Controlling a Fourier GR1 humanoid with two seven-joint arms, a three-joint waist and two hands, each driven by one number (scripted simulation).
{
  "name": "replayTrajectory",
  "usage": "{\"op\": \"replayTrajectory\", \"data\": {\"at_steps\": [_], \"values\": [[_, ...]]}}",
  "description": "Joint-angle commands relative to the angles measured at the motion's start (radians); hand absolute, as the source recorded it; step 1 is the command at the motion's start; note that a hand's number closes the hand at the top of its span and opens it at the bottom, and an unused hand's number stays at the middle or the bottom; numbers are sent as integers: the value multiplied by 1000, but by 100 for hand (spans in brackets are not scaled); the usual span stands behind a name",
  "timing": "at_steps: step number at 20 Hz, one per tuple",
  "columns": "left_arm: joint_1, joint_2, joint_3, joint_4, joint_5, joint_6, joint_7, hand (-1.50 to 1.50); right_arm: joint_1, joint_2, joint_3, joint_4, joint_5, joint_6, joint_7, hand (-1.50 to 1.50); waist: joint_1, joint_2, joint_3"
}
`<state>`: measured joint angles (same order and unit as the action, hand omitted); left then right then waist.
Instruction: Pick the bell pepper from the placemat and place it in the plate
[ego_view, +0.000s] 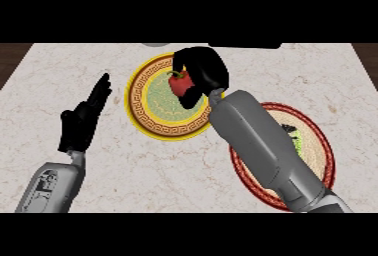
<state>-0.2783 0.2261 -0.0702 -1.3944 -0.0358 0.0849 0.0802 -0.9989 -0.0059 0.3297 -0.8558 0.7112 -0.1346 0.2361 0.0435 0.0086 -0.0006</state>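
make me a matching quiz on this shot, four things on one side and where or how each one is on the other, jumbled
1 bell pepper
2 plate
3 placemat
4 left hand

A open, fingers straight, at the view's left
B yellow rim, mid-counter
C held in the right hand, over the plate
D red rim, at the view's right

Pairs: 1-C, 2-B, 3-D, 4-A

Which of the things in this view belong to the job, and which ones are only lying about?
Belong to the job: red bell pepper, held in the right hand; yellow-rimmed plate under it; red-edged placemat at the right.
Only lying about: left hand, open, resting at the left; dark object and grey object at the far edge of the counter, both cut off.
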Motion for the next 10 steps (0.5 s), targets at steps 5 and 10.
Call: {"op": "replayTrajectory", "data": {"at_steps": [5,10], "values": [[-65,-6,-6,3,2,-29,35,0,-45,6,138,254,-189,-99,81,-150,51,12,0],[-30,-21,-32,-30,-12,-30,23,0,-53,6,151,319,-339,-161,-16,-150,70,16,1]]}}
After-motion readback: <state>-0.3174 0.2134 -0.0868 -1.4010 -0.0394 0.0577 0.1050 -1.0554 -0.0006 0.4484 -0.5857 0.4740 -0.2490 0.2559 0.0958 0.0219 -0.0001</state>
